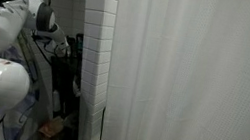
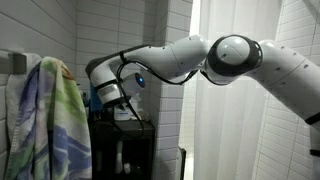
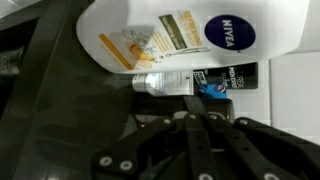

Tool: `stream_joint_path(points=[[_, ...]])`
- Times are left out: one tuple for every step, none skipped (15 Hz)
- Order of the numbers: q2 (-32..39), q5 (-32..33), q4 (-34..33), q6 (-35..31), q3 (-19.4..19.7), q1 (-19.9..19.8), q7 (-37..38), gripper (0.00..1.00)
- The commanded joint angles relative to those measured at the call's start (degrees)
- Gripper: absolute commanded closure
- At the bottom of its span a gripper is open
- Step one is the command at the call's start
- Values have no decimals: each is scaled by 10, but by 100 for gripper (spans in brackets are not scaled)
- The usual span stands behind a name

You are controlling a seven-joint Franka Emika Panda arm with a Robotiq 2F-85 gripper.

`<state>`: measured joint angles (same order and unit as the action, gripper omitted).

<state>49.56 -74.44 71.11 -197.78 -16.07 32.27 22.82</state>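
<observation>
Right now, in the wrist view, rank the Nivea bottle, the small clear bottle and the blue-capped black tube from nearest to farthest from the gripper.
1. small clear bottle, just left of the shut gripper, and blue-capped black tube, just right: too close to call.
2. Nivea bottle, beyond both, at the top.

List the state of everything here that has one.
gripper: shut, nothing between its fingers.
Nivea bottle: not gripped, apart from the gripper; cap out of view.
small clear bottle: silver cap on, not gripped.
shower curtain: drawn across.
towel: hanging, draped.
</observation>
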Motion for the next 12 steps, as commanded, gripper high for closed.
stream_joint_path(points=[[-14, -9, 11, -4, -11, -17, -5, 100], [-18, -11, 16, -4, -10, -21, -6, 100], [-23, -13, 20, -2, -7, -23, -6, 100], [-26, -13, 23, -1, -8, -27, -8, 100], [-30, -13, 24, -1, -9, -31, -8, 100], [-30, -13, 21, -1, -11, -35, -7, 100], [-31, -13, 14, 1, -14, -39, -3, 100], [-30, -13, 6, 1, -16, -41, 0, 100], [-42, -26, 9, -2, 4, -19, 14, 100], [-46, -30, 5, -3, 3, -18, 19, 100], [-51, -37, 2, -3, 3, -16, 26, 100], [-57, -44, 0, -2, 5, -13, 30, 100]])
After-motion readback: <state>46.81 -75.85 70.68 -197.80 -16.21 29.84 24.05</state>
